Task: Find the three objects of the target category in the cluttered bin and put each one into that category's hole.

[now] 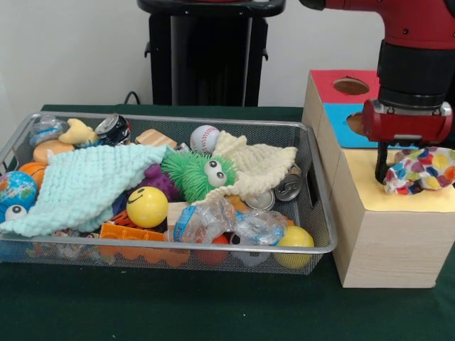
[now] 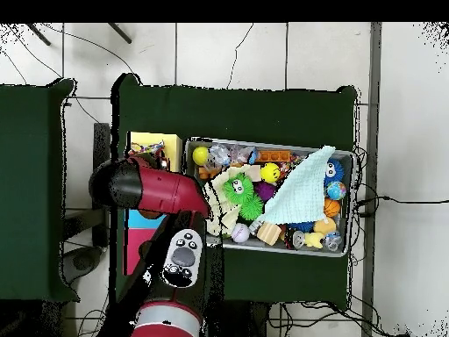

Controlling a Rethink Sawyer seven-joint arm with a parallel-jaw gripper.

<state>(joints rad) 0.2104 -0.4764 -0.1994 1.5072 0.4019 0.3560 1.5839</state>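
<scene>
The wire mesh bin [image 1: 321,186] holds several toys, balls, cans and two knitted cloths; in the overhead view the bin [image 2: 349,156] lies right of the boxes. My gripper [image 1: 409,177] hangs over the yellow top [image 1: 370,186] of the largest wood-grain box. It is shut on a bunched, multicoloured spotted cloth [image 1: 423,170], which rests on the yellow top. One dark finger [image 1: 382,165] shows at the cloth's left edge. The cloth hides the yellow top's hole. In the overhead view the arm [image 2: 153,189] covers the gripper.
A blue-topped box [image 1: 340,121] and a red-topped box with a small hole [image 1: 351,87] stand behind the yellow one. In the bin lie a mint cloth [image 1: 85,181], a cream cloth [image 1: 259,165], a green fuzzy toy [image 1: 195,174] and a yellow smiley ball [image 1: 147,207].
</scene>
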